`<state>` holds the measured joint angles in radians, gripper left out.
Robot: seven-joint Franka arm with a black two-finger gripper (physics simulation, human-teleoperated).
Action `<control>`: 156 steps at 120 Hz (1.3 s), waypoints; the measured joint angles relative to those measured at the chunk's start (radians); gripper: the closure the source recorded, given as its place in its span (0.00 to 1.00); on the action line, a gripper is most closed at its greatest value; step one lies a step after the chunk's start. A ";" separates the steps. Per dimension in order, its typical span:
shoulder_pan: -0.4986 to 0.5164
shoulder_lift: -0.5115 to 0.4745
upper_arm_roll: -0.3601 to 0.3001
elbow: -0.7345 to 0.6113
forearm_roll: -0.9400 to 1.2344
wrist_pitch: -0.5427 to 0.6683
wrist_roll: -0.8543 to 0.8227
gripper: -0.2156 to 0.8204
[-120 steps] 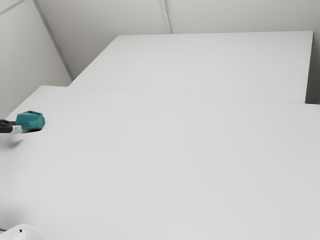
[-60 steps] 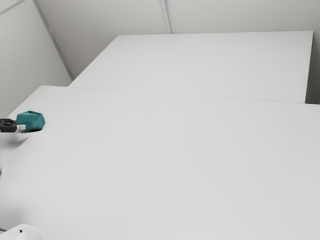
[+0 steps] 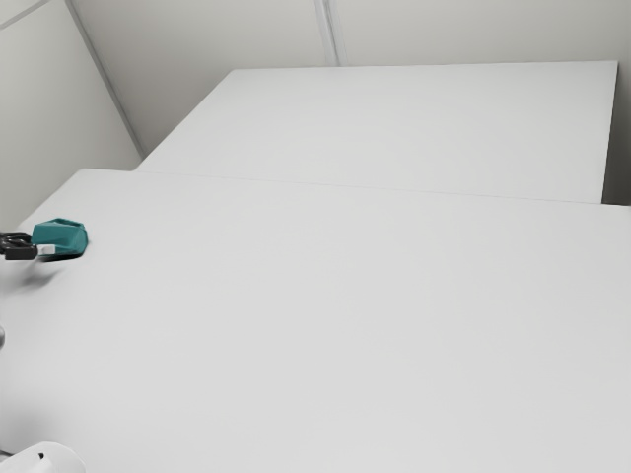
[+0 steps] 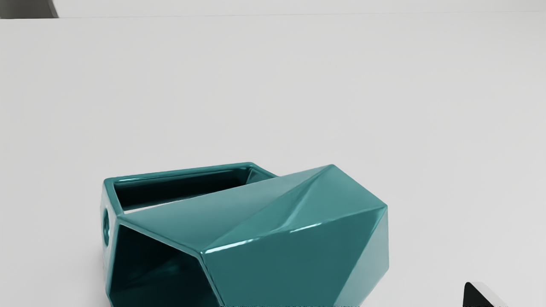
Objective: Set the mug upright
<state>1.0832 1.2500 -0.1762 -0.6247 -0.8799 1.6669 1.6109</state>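
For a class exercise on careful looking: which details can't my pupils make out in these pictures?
- Wrist view: the lowest part of the mug, cut off by the bottom edge.
- Wrist view: how deep its inside goes, lost in dark shadow.
- Exterior view: the handle's shape, too small.
- Exterior view: the rest of the white rounded thing, past the bottom edge.

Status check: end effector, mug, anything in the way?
End effector open, beside mug. Mug on its side, not upright. Handle juts out, might hinder righting.

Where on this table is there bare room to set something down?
Bare tabletop stretches from the mug to the exterior view's right edge, also between mug and white rounded object near the lower-left corner. Crowded: where gripper and mug sit together.
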 joint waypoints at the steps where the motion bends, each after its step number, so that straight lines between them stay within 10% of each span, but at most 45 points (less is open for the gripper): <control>1: 0.000 0.000 0.000 0.000 0.000 0.000 0.000 0.28; 97: -0.003 0.003 -0.012 0.000 0.001 -0.003 0.012 0.87; 140: -0.056 -0.012 -0.045 0.039 0.009 -0.004 0.017 0.95; 156: -0.071 -0.028 -0.171 0.044 0.074 -0.001 0.018 0.96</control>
<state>1.0118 1.2224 -0.3468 -0.5811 -0.8057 1.6664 1.6287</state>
